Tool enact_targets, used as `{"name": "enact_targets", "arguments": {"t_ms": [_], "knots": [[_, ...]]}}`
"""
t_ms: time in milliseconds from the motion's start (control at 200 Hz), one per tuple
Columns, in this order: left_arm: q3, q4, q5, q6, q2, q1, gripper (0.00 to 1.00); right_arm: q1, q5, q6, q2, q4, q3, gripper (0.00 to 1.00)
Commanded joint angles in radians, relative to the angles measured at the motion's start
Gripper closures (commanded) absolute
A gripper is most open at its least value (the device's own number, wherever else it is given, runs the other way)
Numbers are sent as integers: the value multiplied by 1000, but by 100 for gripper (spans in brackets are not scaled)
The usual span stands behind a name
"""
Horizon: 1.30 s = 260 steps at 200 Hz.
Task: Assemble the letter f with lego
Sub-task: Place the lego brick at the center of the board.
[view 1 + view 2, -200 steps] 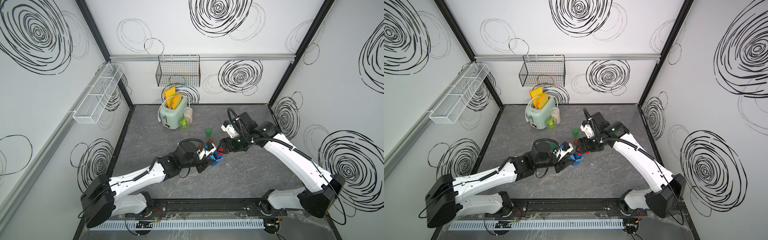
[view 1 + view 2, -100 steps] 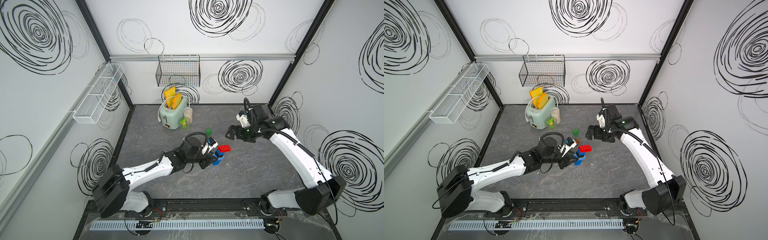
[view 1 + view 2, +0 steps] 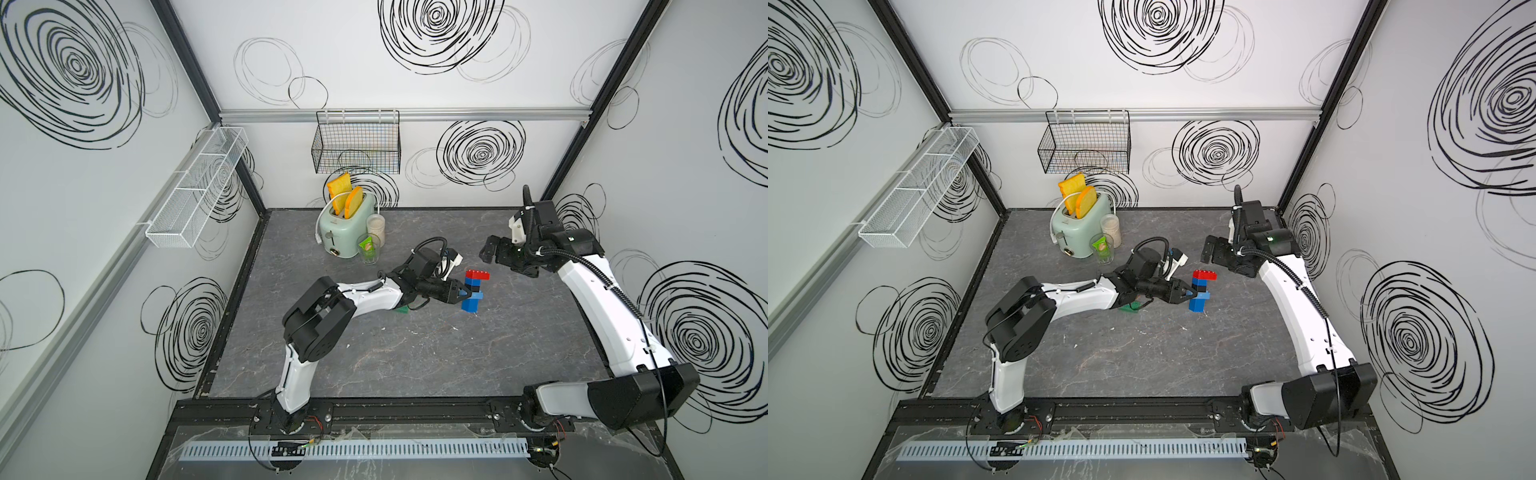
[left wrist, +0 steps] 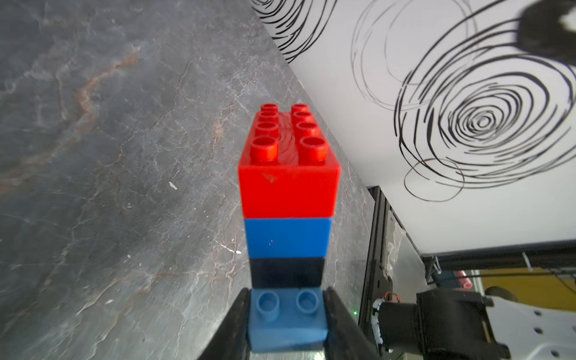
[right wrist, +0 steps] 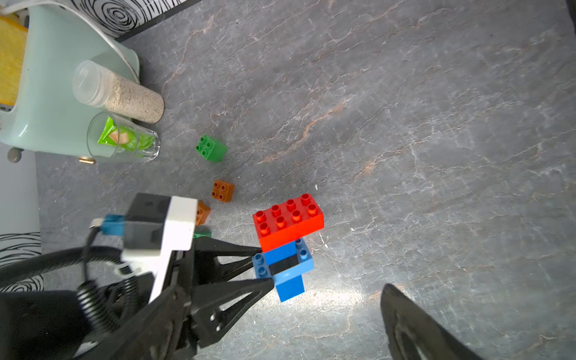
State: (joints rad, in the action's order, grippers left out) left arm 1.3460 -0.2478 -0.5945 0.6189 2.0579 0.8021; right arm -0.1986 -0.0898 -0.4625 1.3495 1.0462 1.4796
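Left gripper [image 3: 467, 296] clamped on the lego stack [image 3: 473, 291]; right gripper [image 3: 489, 252] spread wide, holding nothing.

The left gripper's fingers pinch the light-blue brick [image 4: 288, 318], with black, blue and a red oblong brick [image 4: 288, 174] stacked above their tips. The right gripper hangs near the red top, apart from it. A green brick [image 5: 211, 148] and a brown brick [image 5: 223, 190] lie beside the left wrist. The print on the green packet [image 5: 121, 140] is too small to read.
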Motion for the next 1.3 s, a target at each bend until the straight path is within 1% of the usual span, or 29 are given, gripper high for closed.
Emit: {"name": "enact_targets", "arguments": {"t_ms": [0,125,230,360,925,1201,1296], "knots": [[90,-93,-30,166,77,-5,63,20,16,-11,-7,12,21,1],[138,-125,-16,253,146,-5,63,27,-2,-10,-12,-6,-18,1],[134,-170,-5,317,173,-4,63,36,-28,-11,-13,-20,-46,1],[130,-205,-4,363,201,-1,62,37,-45,-9,-7,-27,-57,1],[154,-220,24,409,268,5,60,37,-59,2,-18,-26,-104,1],[158,-199,38,407,274,7,54,34,-59,8,-23,-27,-117,1],[156,-181,49,401,266,5,51,34,-59,9,-24,-26,-117,1]]}}
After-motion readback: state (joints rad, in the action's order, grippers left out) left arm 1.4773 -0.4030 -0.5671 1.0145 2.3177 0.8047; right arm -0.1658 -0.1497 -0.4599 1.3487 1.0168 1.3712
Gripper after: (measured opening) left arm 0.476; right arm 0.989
